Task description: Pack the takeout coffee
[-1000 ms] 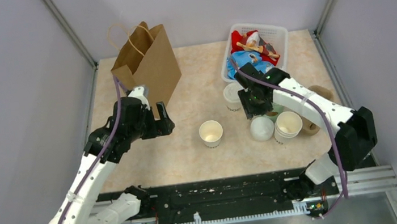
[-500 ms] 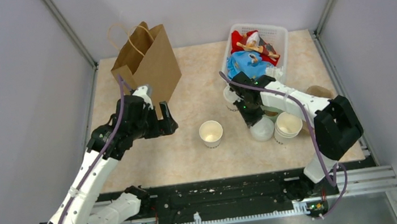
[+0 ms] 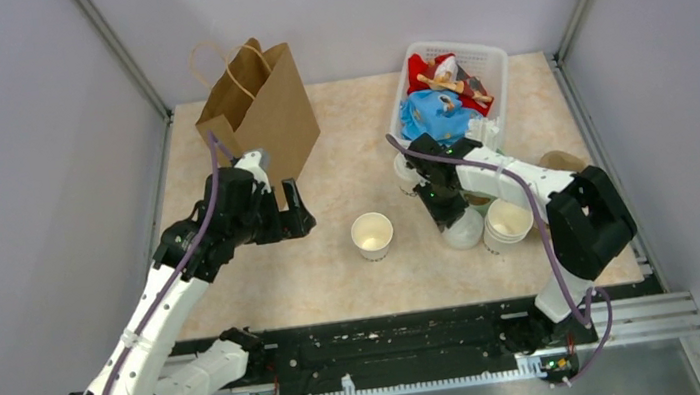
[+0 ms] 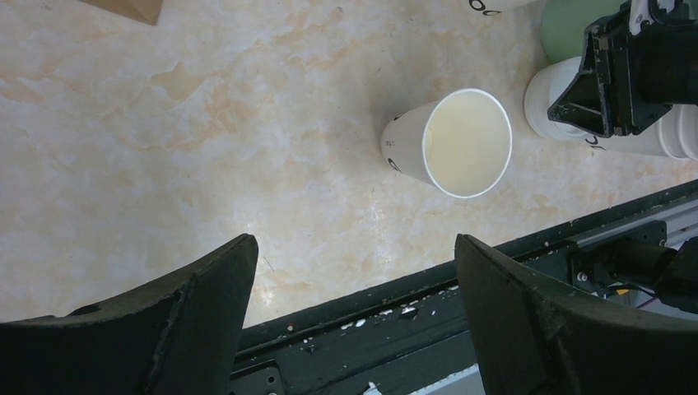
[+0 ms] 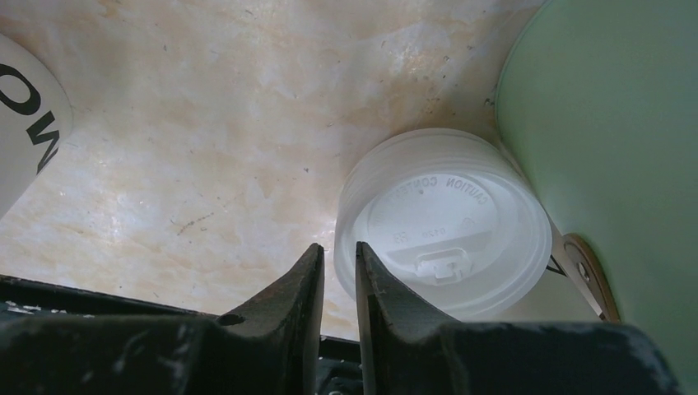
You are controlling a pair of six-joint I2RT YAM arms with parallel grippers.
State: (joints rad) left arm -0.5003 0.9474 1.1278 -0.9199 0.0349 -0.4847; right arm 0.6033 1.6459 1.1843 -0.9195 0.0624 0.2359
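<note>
One marbled beige tabletop (image 3: pixel 337 290) bears a brown paper bag (image 3: pixel 266 117) and, mid-table, the takeout coffee (image 4: pixel 449 144): a tapered, lidless white paper cup, black-lettered. The left gripper (image 4: pixel 354 247) gapes wide; the right gripper (image 5: pixel 337 255) is nearly closed at a round white plastic lid (image 5: pixel 444 222), grasp unclear.

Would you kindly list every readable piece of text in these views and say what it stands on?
"CAUTION CONTEN...": embossed on the white lid; its smaller marks are unreadable.
Black lettering on the open cup: only fragments show, unreadable.
Black letters on the cup at the left edge of the right wrist view: cut off, unreadable.
</note>
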